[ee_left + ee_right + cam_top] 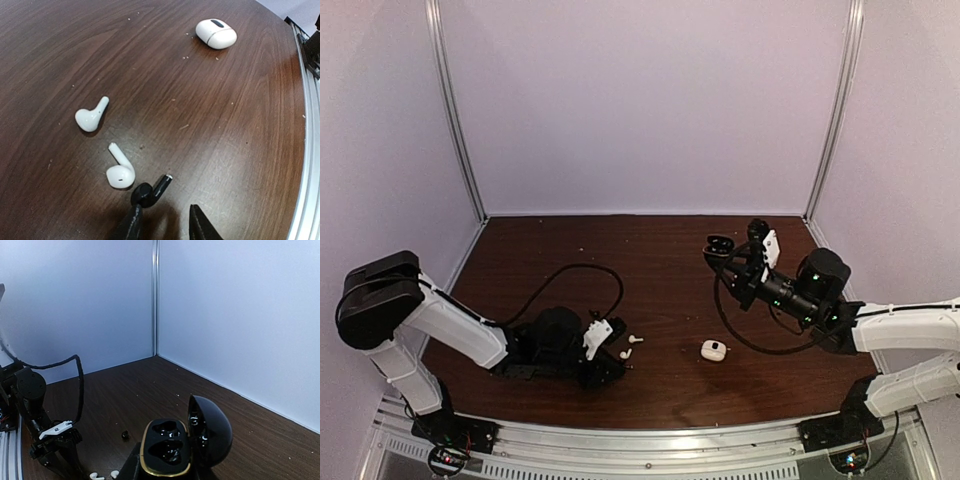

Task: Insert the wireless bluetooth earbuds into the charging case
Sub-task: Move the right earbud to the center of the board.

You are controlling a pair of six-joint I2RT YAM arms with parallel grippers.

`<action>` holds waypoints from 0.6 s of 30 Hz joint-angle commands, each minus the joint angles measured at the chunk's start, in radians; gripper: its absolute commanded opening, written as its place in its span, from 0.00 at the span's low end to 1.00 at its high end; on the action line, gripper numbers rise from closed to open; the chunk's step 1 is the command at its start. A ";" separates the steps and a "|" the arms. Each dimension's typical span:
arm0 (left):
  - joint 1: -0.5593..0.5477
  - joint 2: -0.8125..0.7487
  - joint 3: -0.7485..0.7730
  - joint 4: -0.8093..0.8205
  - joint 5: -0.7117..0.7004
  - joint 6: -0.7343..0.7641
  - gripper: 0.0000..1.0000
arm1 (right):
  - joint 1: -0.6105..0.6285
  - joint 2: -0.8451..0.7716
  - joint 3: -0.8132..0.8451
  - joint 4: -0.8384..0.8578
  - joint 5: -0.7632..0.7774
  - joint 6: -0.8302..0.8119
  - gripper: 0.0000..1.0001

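Nearest, the left gripper is holding its fingers slightly apart, with one tip touching the black earbud that is lying on the table. One white earbud is resting just beside it, a second white earbud near, and a closed white case further right. At the far right, the right gripper is clamping the open black case above the table. Each earbud is looking tiny, light, hard and glossy, so likely slippery. Pinching gently across the rounded body seems safest.

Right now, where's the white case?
Top view: white case lies on the table, front centre-right, right of the white earbuds; the right end effector holds the black case up behind it.
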 commanded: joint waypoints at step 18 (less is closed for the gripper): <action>0.002 0.229 0.315 -0.134 0.143 -0.026 0.45 | -0.003 -0.039 -0.016 -0.012 0.003 0.004 0.00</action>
